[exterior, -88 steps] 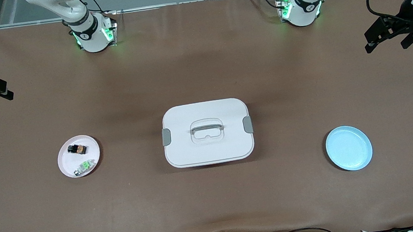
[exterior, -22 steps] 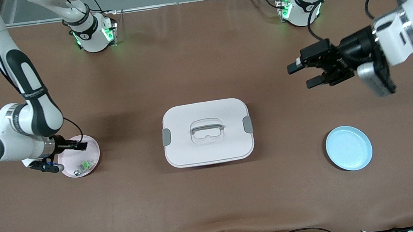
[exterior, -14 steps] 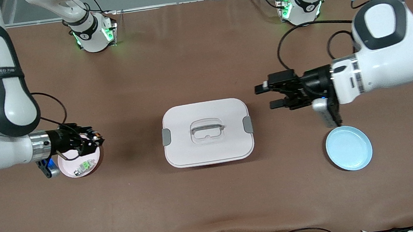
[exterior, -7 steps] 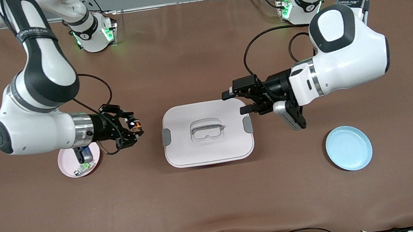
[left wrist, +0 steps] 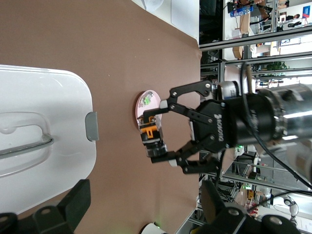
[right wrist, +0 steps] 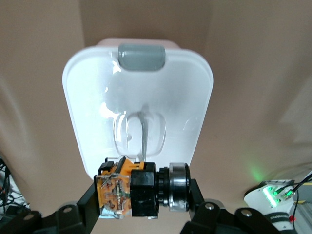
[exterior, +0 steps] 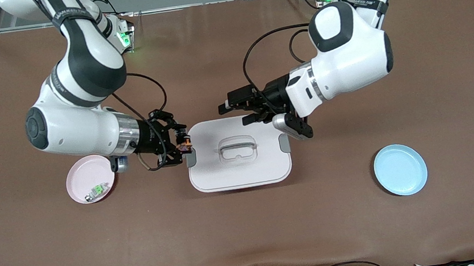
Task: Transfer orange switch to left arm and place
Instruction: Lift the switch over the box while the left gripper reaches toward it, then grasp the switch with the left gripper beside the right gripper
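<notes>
Between the right gripper's (exterior: 178,142) fingers sits the orange switch (exterior: 184,146).

We see a brown table (exterior: 248,230) carrying three things. The white box (exterior: 238,151) sits at its middle, lid on, a grey clasp at each short side. Toward the right arm's end lies a pink plate (exterior: 80,183), and toward the left arm's end a blue plate (exterior: 400,169), a little nearer the front camera than the pink one. Both plates lie well apart from the box.
</notes>
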Controlling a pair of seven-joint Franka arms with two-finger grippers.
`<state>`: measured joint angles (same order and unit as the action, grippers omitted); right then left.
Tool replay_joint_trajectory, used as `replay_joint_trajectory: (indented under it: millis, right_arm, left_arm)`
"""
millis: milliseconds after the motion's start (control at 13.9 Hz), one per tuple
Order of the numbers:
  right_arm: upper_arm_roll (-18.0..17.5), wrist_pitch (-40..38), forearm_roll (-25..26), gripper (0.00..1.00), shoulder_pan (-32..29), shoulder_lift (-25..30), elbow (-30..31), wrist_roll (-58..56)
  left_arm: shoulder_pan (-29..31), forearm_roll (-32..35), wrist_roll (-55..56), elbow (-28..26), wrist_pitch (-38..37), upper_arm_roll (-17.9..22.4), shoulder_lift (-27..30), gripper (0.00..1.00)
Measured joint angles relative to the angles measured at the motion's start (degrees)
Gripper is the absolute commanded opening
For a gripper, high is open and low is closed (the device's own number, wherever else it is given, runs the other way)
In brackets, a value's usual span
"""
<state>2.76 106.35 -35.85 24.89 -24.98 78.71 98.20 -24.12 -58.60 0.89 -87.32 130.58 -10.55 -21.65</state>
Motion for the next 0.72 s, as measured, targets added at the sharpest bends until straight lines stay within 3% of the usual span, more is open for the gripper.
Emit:
replay_joint_trajectory:
  millis: [718]
  right_arm:
    - [0.22,7.86,0.43,0.00,5.89,3.83,-1.35,6.09]
  left_arm:
    - [-4.40,-3.44,2.32,0.72,6.34,0.07,-3.23,1.00]
